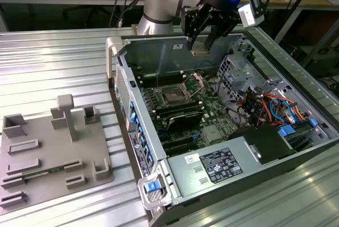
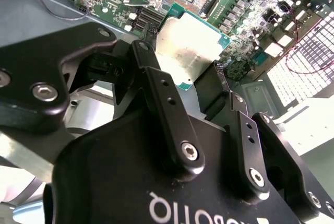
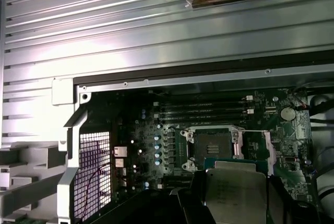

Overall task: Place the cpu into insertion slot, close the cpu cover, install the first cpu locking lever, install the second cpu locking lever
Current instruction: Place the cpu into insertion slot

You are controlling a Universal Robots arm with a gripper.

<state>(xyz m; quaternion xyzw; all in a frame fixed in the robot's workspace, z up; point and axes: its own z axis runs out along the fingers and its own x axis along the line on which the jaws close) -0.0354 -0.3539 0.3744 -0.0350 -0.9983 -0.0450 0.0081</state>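
Ribbed aluminium table is carrying an open computer case lying on its side, with a grey fixture plate sitting beside it toward the exterior view's left. Workbenches and cabling are showing dimly in the background. Inside the case the green circuit board is facing up, and a grey power supply box is occupying the near end. Orange and blue cables are bunching toward the exterior view's right. The arm is hanging over the far end of the case, and the gripper is clamping the cpu between its two black fingers, gripping it by opposite edges. In the second wrist view the cpu is showing its silver-grey top and a thin green border, held roughly flat and well clear of the board. The insertion slot is lying uncovered and is holding no chip, with its dark contact field visible in both wrist views. The cpu cover is standing raised off the slot, on the side toward the exterior view's right. In the first wrist view the long black memory slots are running just beyond the slot, and a coin battery is sitting near them. State of the locking levers: cannot tell.
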